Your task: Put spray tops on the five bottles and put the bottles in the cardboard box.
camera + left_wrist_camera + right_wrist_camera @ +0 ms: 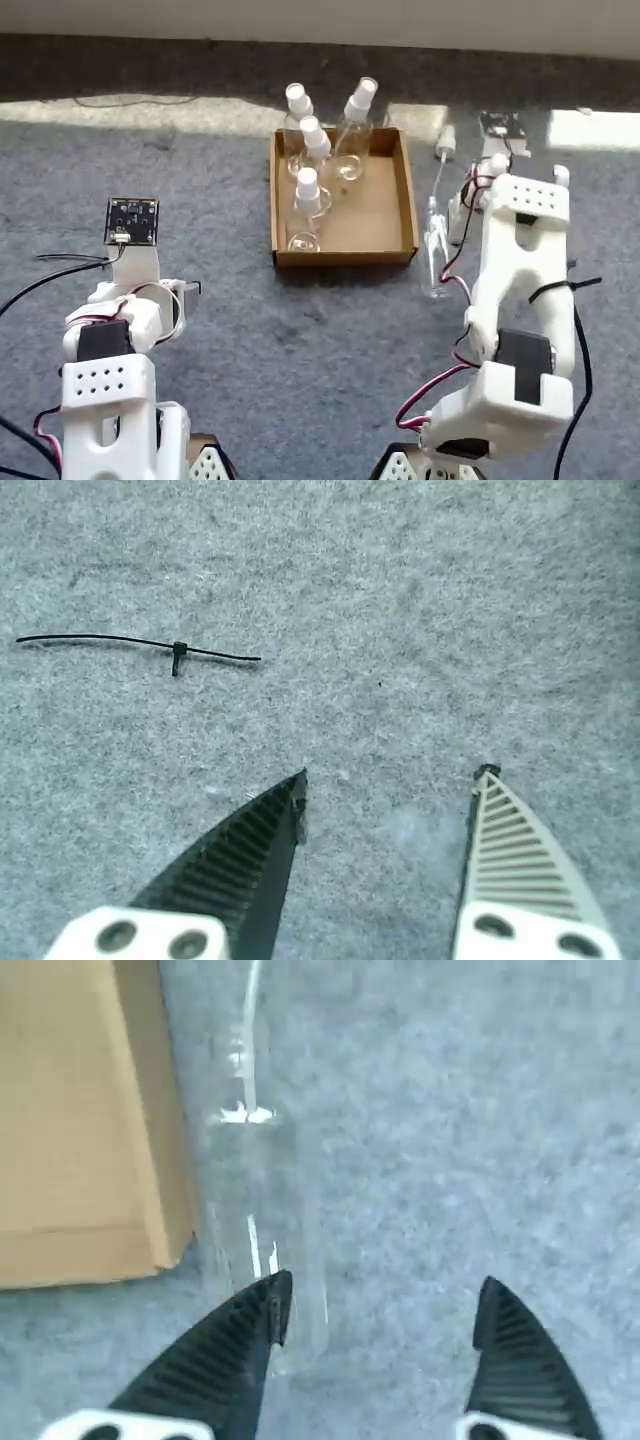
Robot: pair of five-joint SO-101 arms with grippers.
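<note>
I'm tackling the last bottle (255, 1190), lying beside the cardboard box (410, 200); both jaws are gaping wide, the right ones needing to close on it.

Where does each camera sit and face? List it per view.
High view: fixed overhead, looking down past both arms at the cardboard box.
Left wrist view: wrist-mounted, facing carpet, cable tie; left gripper open.
Right wrist view: wrist-mounted, facing the lying bottle; right gripper open.
Shared: high and right wrist: box, bottle.
</note>
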